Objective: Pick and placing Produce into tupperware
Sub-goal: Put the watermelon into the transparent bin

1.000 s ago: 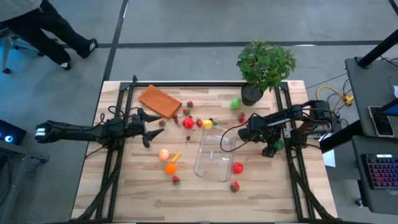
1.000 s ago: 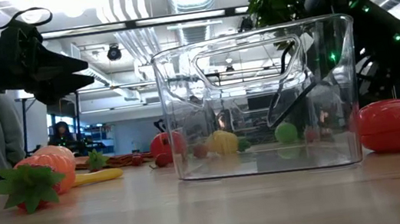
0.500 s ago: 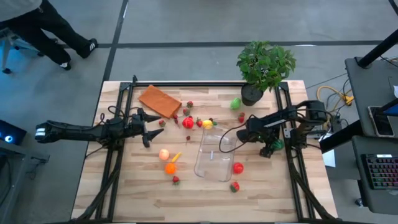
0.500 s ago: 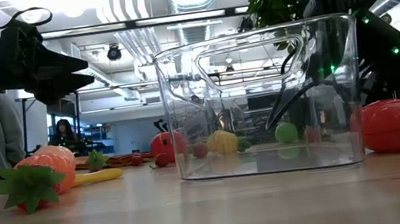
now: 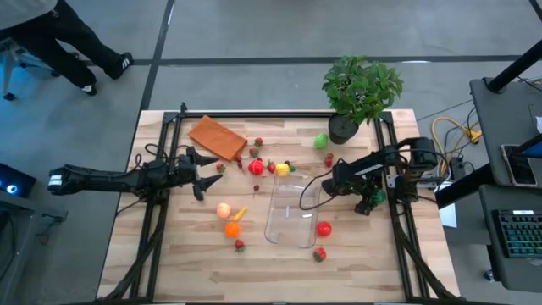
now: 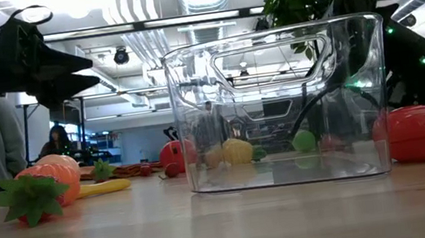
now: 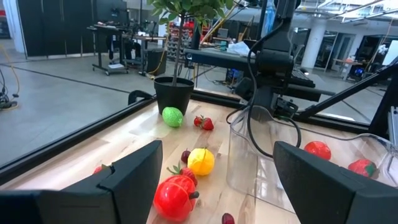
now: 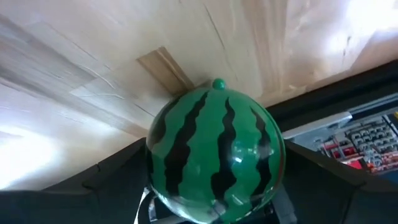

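Note:
The clear tupperware (image 5: 292,212) stands open side up at mid-table, with nothing in it that I can see. Produce lies scattered on the wood around it: a red tomato (image 5: 256,167), a yellow fruit (image 5: 282,169), a green one (image 5: 320,141), an orange (image 5: 231,228) and a red piece (image 5: 324,227). A striped green watermelon (image 8: 214,149) sits by the table's right rail. My right gripper (image 5: 369,203) slants down over it, open, one finger on either side. My left gripper (image 5: 203,174) hovers open and level at the table's left, holding nothing. My right gripper has the watermelon's round sides (image 8: 155,155) between its two fingers, coming at it slanting down. The melon fills the gap between them. Whether the fingers touch it, I cannot tell.
An orange-brown pad (image 5: 218,137) lies at the far left and a potted plant (image 5: 360,93) stands at the far right corner. Black frame rails (image 5: 161,212) run along both sides of the table. The right arm's cable (image 5: 309,191) loops over the tupperware's far corner. A person (image 5: 68,42) stands beyond the table.
My right gripper has sunk toward the table around the watermelon and rolled slightly; its elbow has moved a little toward the tupperware. In the low view the tupperware has turned slightly on the table.

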Available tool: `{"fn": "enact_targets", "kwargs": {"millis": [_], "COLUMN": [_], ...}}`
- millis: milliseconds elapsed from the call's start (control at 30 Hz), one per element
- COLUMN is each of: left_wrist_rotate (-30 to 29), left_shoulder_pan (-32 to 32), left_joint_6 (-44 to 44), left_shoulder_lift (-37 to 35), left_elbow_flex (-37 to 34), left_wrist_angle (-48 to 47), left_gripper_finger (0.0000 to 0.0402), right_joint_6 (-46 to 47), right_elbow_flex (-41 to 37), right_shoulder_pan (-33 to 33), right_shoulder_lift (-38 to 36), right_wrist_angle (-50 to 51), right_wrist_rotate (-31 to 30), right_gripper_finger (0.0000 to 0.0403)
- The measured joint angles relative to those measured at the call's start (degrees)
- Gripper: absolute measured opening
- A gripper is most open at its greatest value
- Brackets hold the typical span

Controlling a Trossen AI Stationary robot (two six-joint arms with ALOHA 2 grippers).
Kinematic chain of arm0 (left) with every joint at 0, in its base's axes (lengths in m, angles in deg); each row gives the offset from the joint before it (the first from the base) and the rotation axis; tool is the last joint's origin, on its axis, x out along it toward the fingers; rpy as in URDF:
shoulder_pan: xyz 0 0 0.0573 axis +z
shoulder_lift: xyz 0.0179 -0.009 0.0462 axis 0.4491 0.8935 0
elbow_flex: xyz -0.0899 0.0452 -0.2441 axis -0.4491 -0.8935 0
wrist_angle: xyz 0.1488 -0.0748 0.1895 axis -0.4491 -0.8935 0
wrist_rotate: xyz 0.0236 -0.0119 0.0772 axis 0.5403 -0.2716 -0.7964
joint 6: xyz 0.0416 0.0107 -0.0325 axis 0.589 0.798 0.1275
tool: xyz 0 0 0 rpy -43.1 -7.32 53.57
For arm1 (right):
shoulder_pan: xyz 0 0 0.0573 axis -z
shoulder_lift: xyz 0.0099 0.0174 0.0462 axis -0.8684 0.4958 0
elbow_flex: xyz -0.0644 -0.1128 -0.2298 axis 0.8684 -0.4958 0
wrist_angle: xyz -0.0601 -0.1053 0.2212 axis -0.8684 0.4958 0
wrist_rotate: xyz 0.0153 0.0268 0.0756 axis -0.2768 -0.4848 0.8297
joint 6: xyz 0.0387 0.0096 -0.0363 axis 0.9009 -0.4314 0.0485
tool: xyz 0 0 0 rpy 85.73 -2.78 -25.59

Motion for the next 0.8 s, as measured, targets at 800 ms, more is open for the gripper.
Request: {"fn": "enact_targets", "kwargs": {"millis": [800], "left_wrist_rotate": [0.00], "left_shoulder_pan": [0.00], "left_joint_6": [0.04], "left_shoulder_lift": [-0.36], "left_elbow_flex": [0.04], "left_wrist_angle": [0.01], "left_gripper_finger": [0.0293], "right_joint_6": [5.62], "right_elbow_flex": [12.65], "right_shoulder_pan": [-0.32], "right_shoulder_lift": [-10.37], "right_wrist_angle": [4.89], "right_wrist_rotate": [7.82], "right_gripper_finger": [0.0282]}}
